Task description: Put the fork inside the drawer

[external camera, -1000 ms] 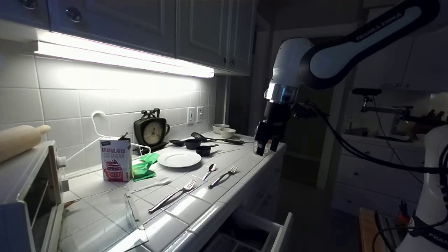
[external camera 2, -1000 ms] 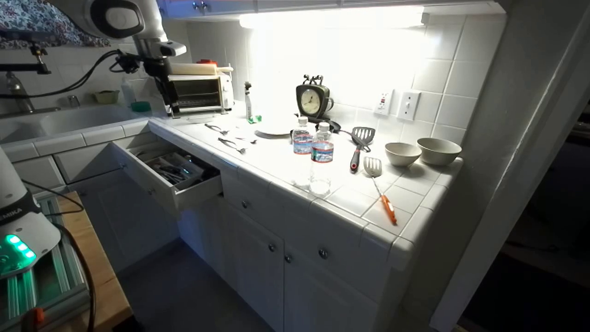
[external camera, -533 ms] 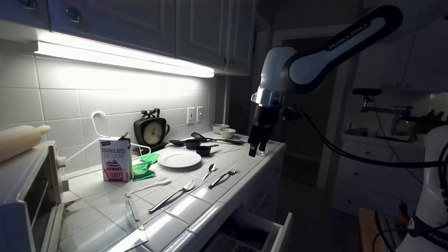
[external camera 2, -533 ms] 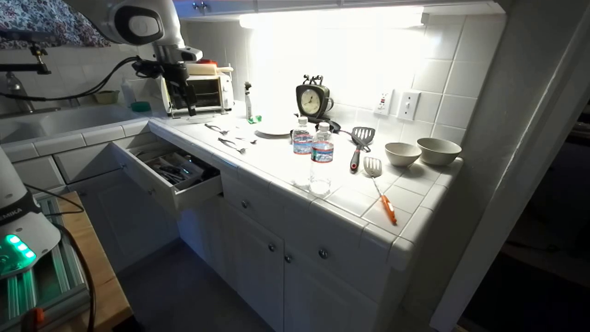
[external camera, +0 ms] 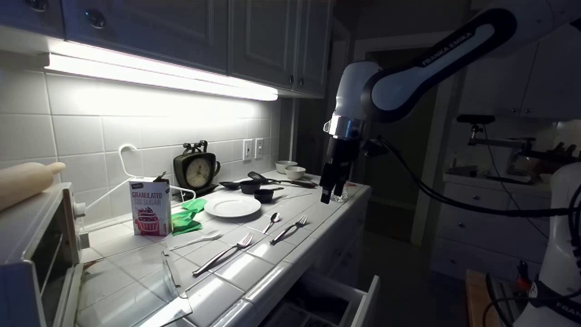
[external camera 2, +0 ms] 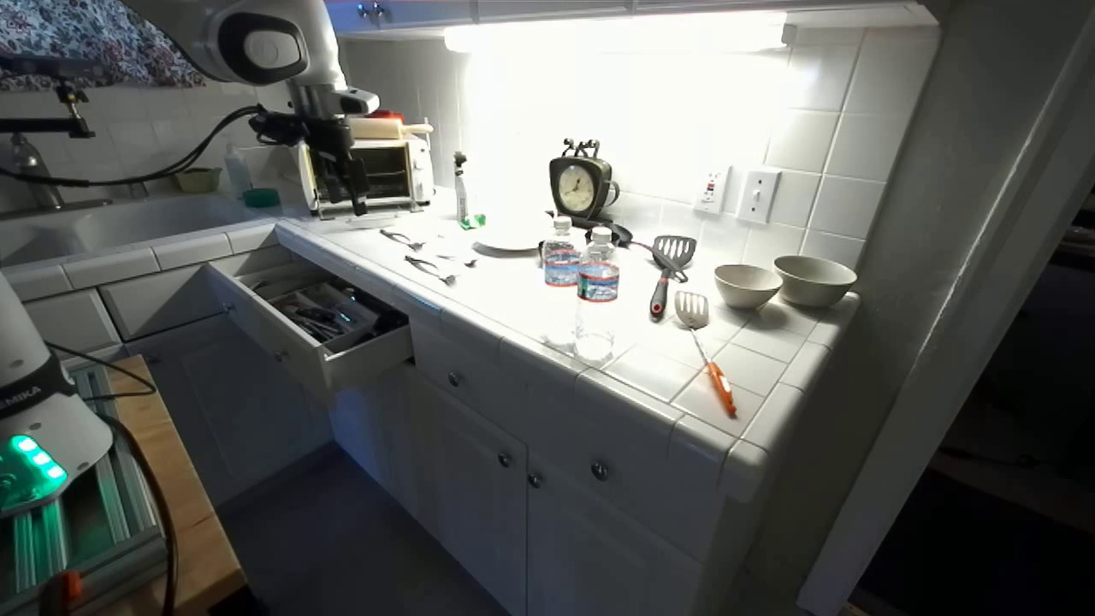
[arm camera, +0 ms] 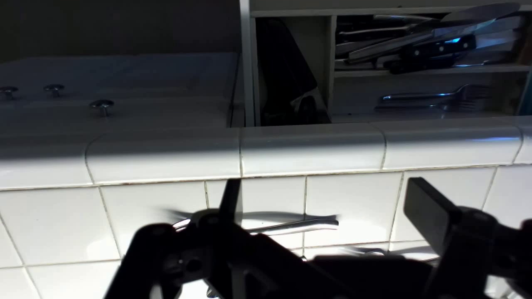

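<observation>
The claw point(arm camera: 324, 193) hung spread over the surface point(external camera: 274, 256), its fingers point(arm camera: 426, 216) well apart and pinching nothing. Within the last second it had slid leftward across an exterior view, slowing almost to rest, while the fork point(external camera: 286, 231) nearer the surface's edge lay unmoved at that view's lower middle. This seemed to line the claw up for a grasp: in the wrist view, what was probably that fork's handle lay at lower middle, beneath the gap between the fingers, its head largely hidden. A second fork point(external camera: 218, 258) lay farther lower left; the task did not say which was meant. The drawer point(external camera 2: 267, 332) stood open at left in an exterior view, so lowering, pinching and carrying seemed to remain. "FRANKA EMIKA" ran along the arm point(external camera: 447, 49), upper right. A box point(external camera: 151, 209) at left read "GRANULATED" and "SUGAR", its corner brand patch too small. Labels on the bottles point(external camera 2: 598, 287) were illegible.
</observation>
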`<state>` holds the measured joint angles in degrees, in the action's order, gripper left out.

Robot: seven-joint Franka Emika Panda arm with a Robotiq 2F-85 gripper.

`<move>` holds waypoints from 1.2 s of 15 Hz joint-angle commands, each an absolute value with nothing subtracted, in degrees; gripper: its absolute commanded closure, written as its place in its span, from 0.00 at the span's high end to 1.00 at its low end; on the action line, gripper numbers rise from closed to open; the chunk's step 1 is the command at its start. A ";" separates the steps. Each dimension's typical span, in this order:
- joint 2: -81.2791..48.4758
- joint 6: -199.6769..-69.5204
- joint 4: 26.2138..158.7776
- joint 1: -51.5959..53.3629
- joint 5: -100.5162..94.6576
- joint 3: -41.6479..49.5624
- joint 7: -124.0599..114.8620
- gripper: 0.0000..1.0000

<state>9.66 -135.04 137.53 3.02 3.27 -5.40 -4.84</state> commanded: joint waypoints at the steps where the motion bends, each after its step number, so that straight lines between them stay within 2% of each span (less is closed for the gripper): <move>1: 7.37 -136.72 135.77 5.06 11.95 -2.42 8.45 1.00; 11: -0.96 -143.58 132.42 2.73 3.83 -2.91 -10.43 1.00; 12: -1.91 -141.60 131.13 3.01 4.72 -2.92 -11.33 1.00; 13: -1.57 -138.97 130.45 3.79 13.49 -3.23 0.13 1.00; 14: -0.09 -142.24 133.32 3.09 7.68 -2.78 -6.28 1.00; 17: -1.08 -140.33 131.57 3.65 11.43 -3.27 -1.88 1.00; 18: -1.55 -141.06 131.36 3.68 7.79 -3.03 -8.23 1.00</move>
<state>-1.11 -140.49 131.63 3.83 11.47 -3.10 -1.79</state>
